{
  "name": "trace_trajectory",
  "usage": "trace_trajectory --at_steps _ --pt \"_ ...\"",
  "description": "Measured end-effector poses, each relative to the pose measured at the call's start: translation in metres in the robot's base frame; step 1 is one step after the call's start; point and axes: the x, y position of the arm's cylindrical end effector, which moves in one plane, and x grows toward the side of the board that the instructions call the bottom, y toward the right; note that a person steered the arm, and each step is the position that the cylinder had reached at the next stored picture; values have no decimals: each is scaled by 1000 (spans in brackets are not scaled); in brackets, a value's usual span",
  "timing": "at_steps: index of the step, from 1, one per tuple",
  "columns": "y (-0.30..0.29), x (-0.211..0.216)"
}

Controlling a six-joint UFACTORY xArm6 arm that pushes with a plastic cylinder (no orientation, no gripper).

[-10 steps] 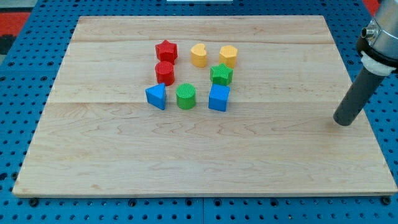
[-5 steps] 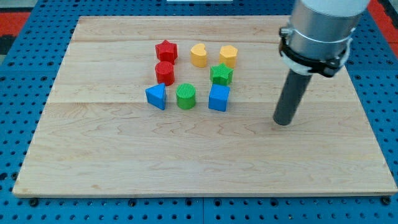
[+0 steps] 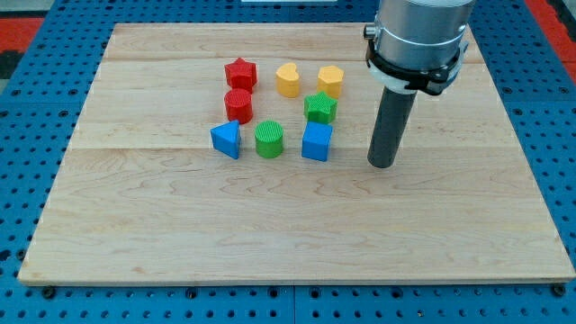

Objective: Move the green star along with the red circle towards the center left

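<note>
The end effector here was a plain dark rod with nothing to spread or pinch, and my tip [image 3: 382, 165] rested on the table [image 3: 270, 234] to the view's right of the whole cluster of blocks, touching none of them. The green star [image 3: 320, 107] lay up and to the view's left of the tip, near but clearly apart from it, with the blue cube [image 3: 316, 141] just below the star and closer to the tip's own level. The red circle [image 3: 238, 105] sat further to the view's left, on roughly the same line as the star, with bare wood between the two. That line was what mattered: star and circle lay almost in a row running toward the view's left, so, as I judged it, a leftward push begun from the star's right side could drive the star into the circle and carry both on. The tip stood too low for that and would need to rise toward the view's top first, clear of the blue cube and the yellow block [image 3: 330, 81] above the star.
</note>
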Motion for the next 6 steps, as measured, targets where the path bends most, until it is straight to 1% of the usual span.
trace_trajectory --at_steps 1,2,3,4,5,6 --pt "-44 -32" --pt "-54 -48" --pt "-48 -61" --pt "-17 -66" --pt "-56 -100" --pt "-88 -102"
